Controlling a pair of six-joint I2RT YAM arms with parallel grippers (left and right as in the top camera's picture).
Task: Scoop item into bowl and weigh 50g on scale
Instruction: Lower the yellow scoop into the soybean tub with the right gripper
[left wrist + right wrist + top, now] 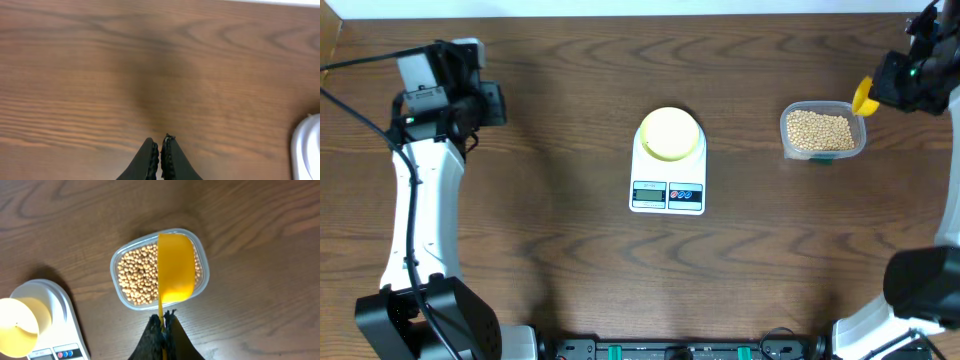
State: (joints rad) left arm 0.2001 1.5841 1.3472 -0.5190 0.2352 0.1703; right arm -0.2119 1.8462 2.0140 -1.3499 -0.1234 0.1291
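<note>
Right gripper [164, 317], pinching the handle of a yellow scoop [176, 267], holds its cup high above the beans [137, 277] in their clear container [116, 265]; the bowl [669, 133] sits on the scale [667, 195] to its left; left gripper [160, 147] closed, empty, well apart.

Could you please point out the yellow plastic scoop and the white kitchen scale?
yellow plastic scoop [176, 269], right wrist view, middle of its cup.
white flat kitchen scale [667, 193], overhead view, its front panel.

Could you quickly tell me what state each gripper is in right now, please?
Left gripper: closed, holding nothing.
Right gripper: closed on the handle of the yellow scoop.
</note>
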